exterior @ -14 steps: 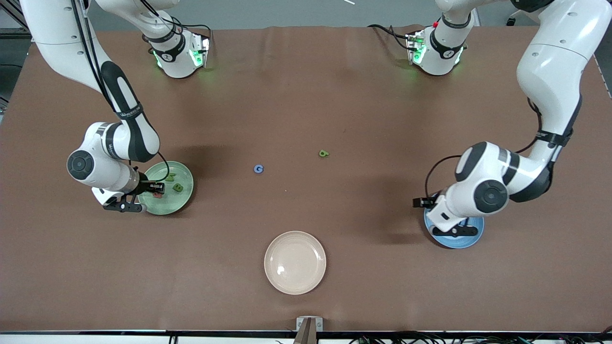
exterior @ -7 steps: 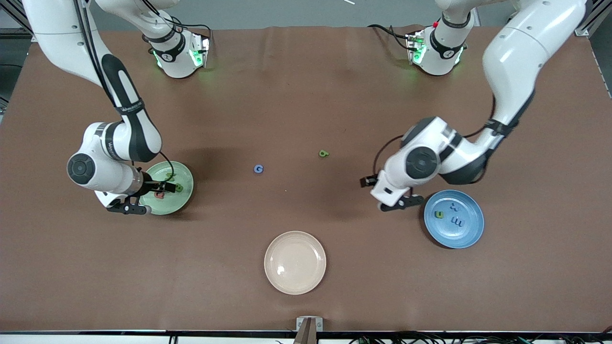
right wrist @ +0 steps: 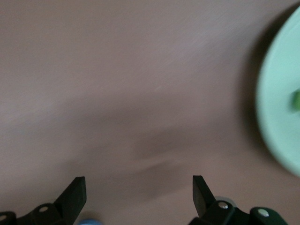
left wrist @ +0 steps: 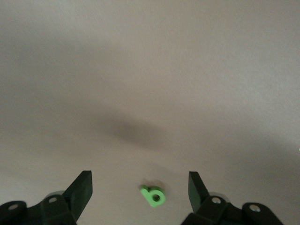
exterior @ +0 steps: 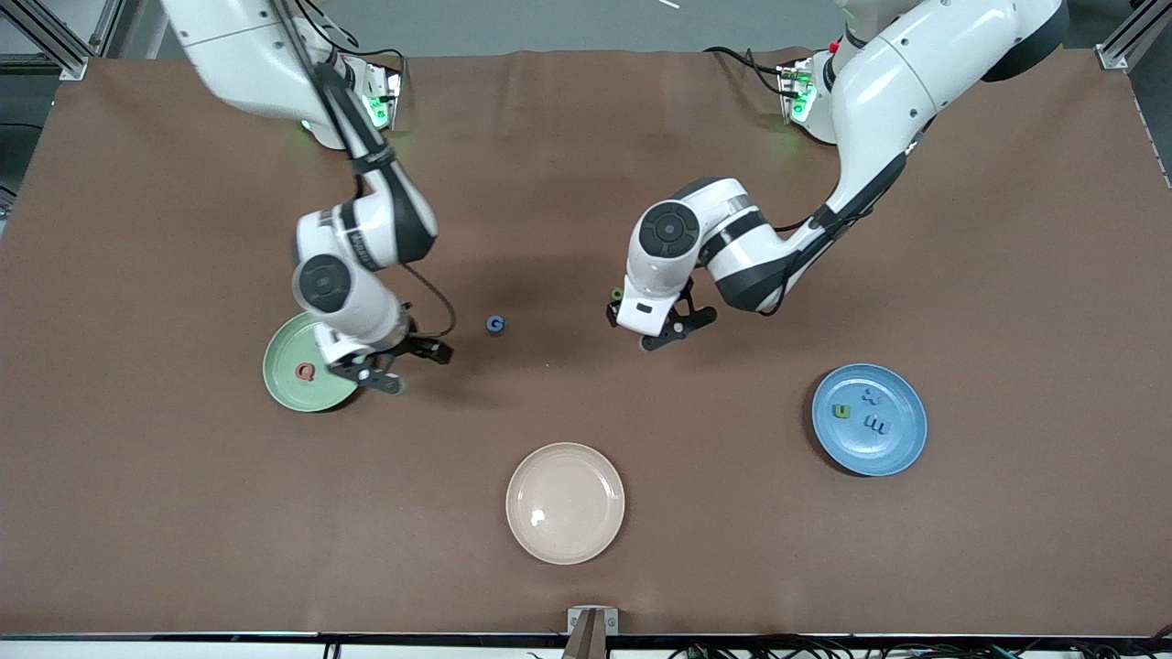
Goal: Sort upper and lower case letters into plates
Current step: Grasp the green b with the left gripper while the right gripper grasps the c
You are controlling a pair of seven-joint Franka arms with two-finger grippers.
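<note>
My left gripper (exterior: 664, 331) hangs open over a small green letter (exterior: 616, 294) near the table's middle. In the left wrist view that letter (left wrist: 153, 195) lies on the bare table between the spread fingers (left wrist: 82, 187), untouched. My right gripper (exterior: 403, 361) is open and empty, low between the pale green plate (exterior: 284, 389) and a blue G (exterior: 495, 323). A red Q (exterior: 305, 371) lies in the pale green plate; the arm hides part of that plate. The blue plate (exterior: 902, 403) holds a green letter (exterior: 840, 411), a blue x (exterior: 870, 397) and a blue m (exterior: 876, 426).
A cream plate (exterior: 565, 502) stands empty near the front edge, nearer to the camera than the blue G. In the right wrist view the pale green plate (right wrist: 281, 93) shows at the edge with a green piece (right wrist: 296, 101) on it.
The right gripper opened, left the red Q in the pale green plate and swung toward the blue G. The left arm left the blue plate and moved over the small green letter.
</note>
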